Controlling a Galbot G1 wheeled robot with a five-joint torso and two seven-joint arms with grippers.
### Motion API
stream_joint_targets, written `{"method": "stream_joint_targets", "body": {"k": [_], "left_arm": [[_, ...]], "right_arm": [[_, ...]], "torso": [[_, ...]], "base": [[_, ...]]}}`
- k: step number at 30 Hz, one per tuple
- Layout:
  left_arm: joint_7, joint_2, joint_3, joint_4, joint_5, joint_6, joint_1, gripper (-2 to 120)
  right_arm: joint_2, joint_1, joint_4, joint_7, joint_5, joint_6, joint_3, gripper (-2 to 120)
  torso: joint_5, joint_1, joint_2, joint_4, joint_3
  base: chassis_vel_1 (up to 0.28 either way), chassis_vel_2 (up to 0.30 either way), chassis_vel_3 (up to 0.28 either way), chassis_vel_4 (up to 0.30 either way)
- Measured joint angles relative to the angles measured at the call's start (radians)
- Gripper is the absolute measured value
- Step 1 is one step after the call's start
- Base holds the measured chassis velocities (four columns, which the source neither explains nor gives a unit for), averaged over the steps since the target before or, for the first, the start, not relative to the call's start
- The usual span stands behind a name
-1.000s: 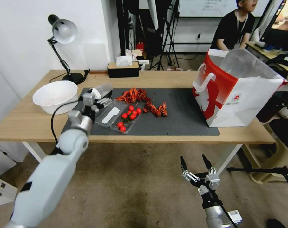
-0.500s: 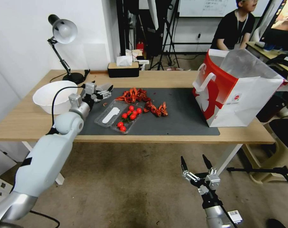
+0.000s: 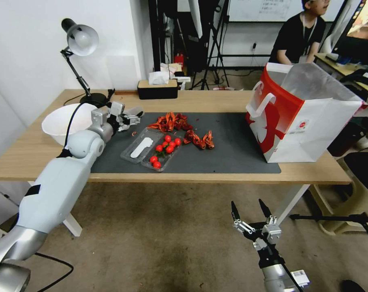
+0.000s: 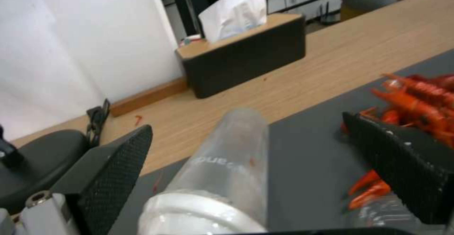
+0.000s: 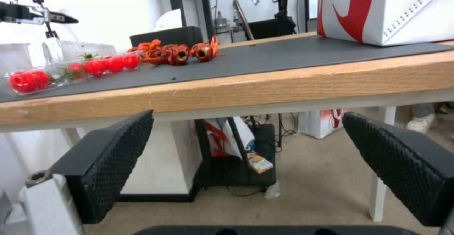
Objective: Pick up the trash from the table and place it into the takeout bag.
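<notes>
On the left of the dark mat (image 3: 232, 154) a clear cup with a white lid (image 4: 227, 167) lies on its side, partly hidden by the gripper in the head view (image 3: 137, 110). My left gripper (image 3: 132, 119) (image 4: 246, 125) is open, and its fingers (image 4: 113, 167) straddle the cup without touching it. Red crayfish shells (image 3: 170, 121) and a clear tray of cherry tomatoes (image 3: 161, 152) lie mid-mat, and a white bowl (image 3: 64, 117) sits left of the mat. The takeout bag (image 3: 301, 117) stands open at the right. My right gripper (image 3: 252, 211) (image 5: 246, 118) hangs open below the table's front edge (image 5: 283, 86).
A black desk lamp (image 3: 80, 40) and a dark tissue box (image 3: 157, 89) stand along the table's back edge. A dark chair base (image 3: 346, 219) sits on the floor at the right. Bare mat lies between the shells and the bag.
My left arm has reached farther back over the table, bringing its open gripper around the lying cup. The right arm has not moved.
</notes>
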Motion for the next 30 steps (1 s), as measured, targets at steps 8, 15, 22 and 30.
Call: {"method": "stream_joint_targets", "body": {"k": [8, 15, 22, 30], "left_arm": [[0.017, 0.015, 0.032, 0.056, 0.039, 0.116, -0.068, 100], [0.004, 0.014, 0.053, 0.112, 0.073, 0.178, -0.123, 100], [0.046, 0.008, 0.064, 0.192, 0.084, 0.215, -0.154, 100], [0.052, 0.000, 0.065, 0.223, 0.089, 0.253, -0.163, 100]], "right_arm": [[-0.005, -0.001, -0.006, 0.001, 0.000, 0.000, 0.001, 100], [-0.009, 0.000, -0.012, 0.002, 0.003, 0.001, -0.001, 100], [-0.014, -0.002, -0.019, 0.002, 0.007, 0.008, 0.000, 100], [-0.013, 0.001, -0.029, 0.002, 0.008, 0.011, -0.003, 100]], "torso": [[0.0000, 0.000, 0.000, 0.0002, 0.000], [0.0000, 0.000, 0.000, 0.0002, 0.000], [0.0000, 0.000, 0.000, 0.0001, 0.000], [0.0000, 0.000, 0.000, 0.0001, 0.000]], "base": [[0.000, 0.000, 0.000, 0.000], [0.000, 0.000, 0.000, 0.000], [0.000, 0.000, 0.000, 0.000], [0.000, 0.000, 0.000, 0.000]]}}
